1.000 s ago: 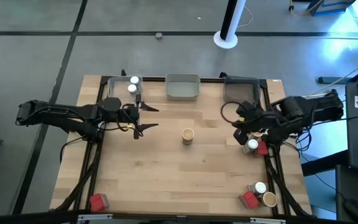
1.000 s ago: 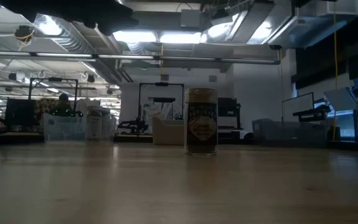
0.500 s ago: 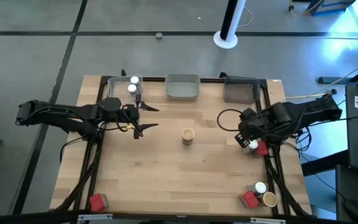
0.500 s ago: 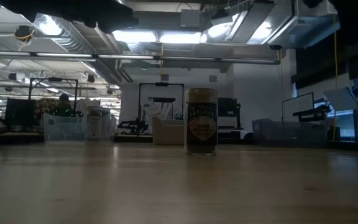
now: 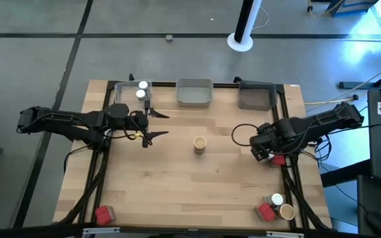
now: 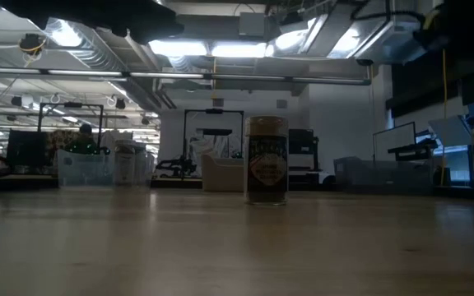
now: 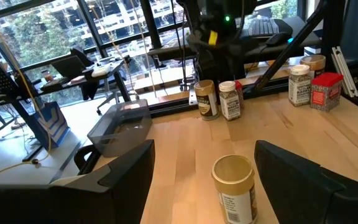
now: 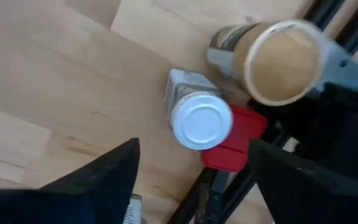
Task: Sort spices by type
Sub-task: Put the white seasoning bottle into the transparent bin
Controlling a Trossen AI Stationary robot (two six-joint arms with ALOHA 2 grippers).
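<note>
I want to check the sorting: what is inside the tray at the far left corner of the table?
The left tray holds two white-capped jars. Its remaining floor looks bare; nothing visibly hides it.

Tan-capped jar [image 5: 200, 143] upright at table centre. Two white-capped jars [image 5: 141, 90] in the far left tray. White-capped jar [image 8: 199, 120], red packet [image 8: 234, 142] and tan jar [image 8: 277, 60] clustered at right edge. Red packet [image 5: 102, 213] at near left corner; three more containers [image 5: 275, 207] at near right.
</note>
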